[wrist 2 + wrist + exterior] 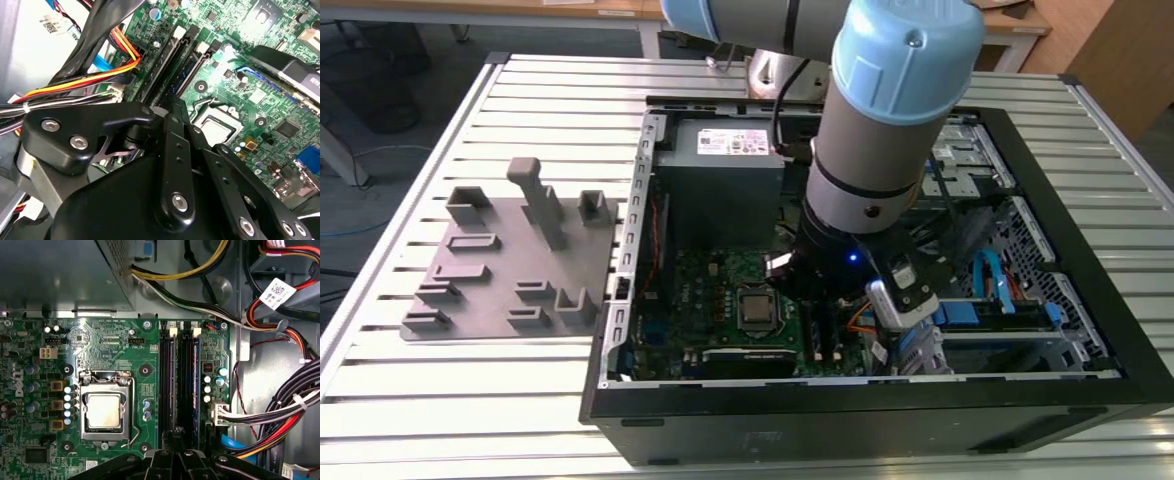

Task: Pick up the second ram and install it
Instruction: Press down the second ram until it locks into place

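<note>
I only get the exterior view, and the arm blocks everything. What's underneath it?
Observer: In the first wrist view, the gripper hangs over long black slots on the motherboard.
Operator: Is anything in them?
Observer: I can't tell for sure; one slot has a bluish strip running along it.
Operator: Anything close by?
Observer: A white plug sits right beside the slots.

Even overhead room light on table (400, 400); case (881, 420) interior dim, shadowed under arm (881, 140). First wrist view bright, sharp, glare on CPU (102, 410). Second wrist view: gripper (172, 107) near, soft; motherboard (240, 95) sharp.
</note>
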{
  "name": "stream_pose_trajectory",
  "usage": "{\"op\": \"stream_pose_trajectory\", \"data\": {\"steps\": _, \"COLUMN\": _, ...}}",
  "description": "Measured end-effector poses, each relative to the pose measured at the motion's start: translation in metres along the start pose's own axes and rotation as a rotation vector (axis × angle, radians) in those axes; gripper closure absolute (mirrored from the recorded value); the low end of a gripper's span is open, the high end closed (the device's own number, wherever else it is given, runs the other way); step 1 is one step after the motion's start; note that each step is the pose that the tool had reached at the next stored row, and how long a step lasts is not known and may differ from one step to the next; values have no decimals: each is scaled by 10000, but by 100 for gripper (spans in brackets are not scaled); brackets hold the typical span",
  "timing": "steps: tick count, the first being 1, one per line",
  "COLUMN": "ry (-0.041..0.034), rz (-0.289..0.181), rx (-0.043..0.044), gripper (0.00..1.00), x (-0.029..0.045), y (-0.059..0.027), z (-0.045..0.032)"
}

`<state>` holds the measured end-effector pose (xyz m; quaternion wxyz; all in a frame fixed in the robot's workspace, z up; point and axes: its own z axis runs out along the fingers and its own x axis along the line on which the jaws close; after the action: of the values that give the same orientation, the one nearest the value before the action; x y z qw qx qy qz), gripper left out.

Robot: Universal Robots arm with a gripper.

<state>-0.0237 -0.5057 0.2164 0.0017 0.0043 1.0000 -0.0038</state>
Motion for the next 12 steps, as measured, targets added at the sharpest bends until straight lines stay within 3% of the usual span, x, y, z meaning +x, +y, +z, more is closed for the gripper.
{"op": "stream_pose_trajectory", "data": {"steps": 3, "ry": -9, "rz": -1, "rx": -19, "gripper": 89, "x": -1, "y": 2, "z": -19}}
{"op": "stream_pose_trajectory", "data": {"steps": 7, "ry": -14, "rz": -5, "rx": -8, "gripper": 89, "x": -2, "y": 0, "z": -179}}
{"op": "stream_pose_trajectory", "data": {"steps": 12, "ry": -14, "rz": -11, "rx": -6, "gripper": 89, "x": -1, "y": 51, "z": -250}}
